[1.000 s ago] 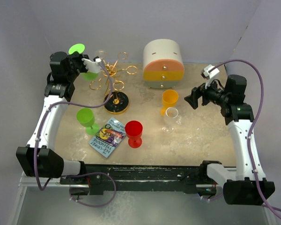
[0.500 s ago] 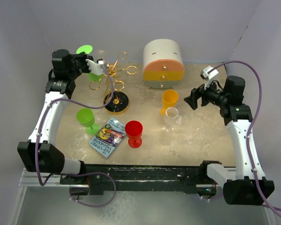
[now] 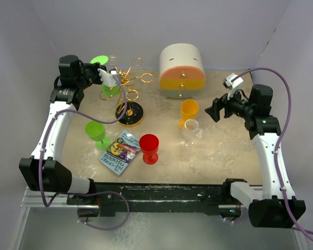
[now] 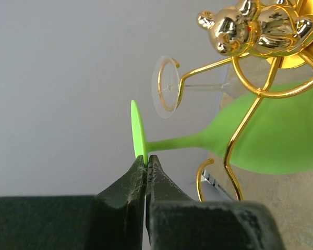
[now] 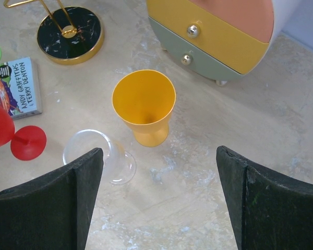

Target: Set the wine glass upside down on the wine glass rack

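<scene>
We clamp our left gripper (image 4: 146, 165) on the green wine glass (image 4: 281, 140) by its foot, bowl down, so the stem can enter the wine glass rack (image 3: 133, 117) at eleven o'clock; our right gripper (image 5: 159, 156) hangs released.

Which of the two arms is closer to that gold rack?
Left. The left gripper is right at the rack, among its arms, shut on the foot of a green glass. The right gripper hangs open far across the table, above the orange glass and clear glass.
</scene>
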Robot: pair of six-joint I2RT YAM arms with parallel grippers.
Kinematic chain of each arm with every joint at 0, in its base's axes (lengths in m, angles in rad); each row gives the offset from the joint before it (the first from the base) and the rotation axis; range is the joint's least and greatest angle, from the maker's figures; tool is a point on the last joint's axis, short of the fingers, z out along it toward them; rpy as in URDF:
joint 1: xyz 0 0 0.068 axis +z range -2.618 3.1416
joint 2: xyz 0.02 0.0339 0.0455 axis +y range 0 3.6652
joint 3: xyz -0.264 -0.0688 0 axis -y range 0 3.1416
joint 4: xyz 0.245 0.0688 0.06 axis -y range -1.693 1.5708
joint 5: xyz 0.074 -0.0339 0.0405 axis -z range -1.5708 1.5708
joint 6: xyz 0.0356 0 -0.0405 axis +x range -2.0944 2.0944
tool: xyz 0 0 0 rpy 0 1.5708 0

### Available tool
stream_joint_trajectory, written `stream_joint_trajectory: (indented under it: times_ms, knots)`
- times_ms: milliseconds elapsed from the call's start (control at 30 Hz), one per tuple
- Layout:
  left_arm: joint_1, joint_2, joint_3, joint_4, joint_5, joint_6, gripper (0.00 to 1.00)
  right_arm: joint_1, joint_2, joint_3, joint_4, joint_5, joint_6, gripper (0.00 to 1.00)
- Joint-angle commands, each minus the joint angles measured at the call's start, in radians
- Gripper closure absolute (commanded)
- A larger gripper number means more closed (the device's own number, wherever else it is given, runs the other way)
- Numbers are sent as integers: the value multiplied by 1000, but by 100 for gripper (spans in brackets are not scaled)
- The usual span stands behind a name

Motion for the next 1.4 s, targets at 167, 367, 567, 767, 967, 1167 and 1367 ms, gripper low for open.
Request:
stream_joint_trajectory:
  times_ms: [167, 367, 567, 767, 967, 1167, 1367]
  knots:
    - [-10, -42, 39, -36, 53, 36, 99, -7, -19, -7, 42, 8, -8, 9]
    - [-10, -65, 33, -64, 67, 31, 100, -7, -20, -7, 41, 0, -8, 9]
    - [-10, -81, 26, -80, 78, 22, 100, -7, -21, -9, 43, -3, -8, 9]
    - [-10, -96, 30, -105, 93, 9, 100, -7, -8, -9, 42, -3, -4, 9]
    - [-10, -107, 19, -127, 87, 12, 100, -7, 0, -9, 43, 2, -4, 9]
    - [-10, -128, -9, -126, 57, 20, 100, -6, -3, -11, 42, 6, -6, 9]
    - [-10, -142, -44, -114, 30, 33, 100, -7, -2, -12, 43, 8, -6, 9]
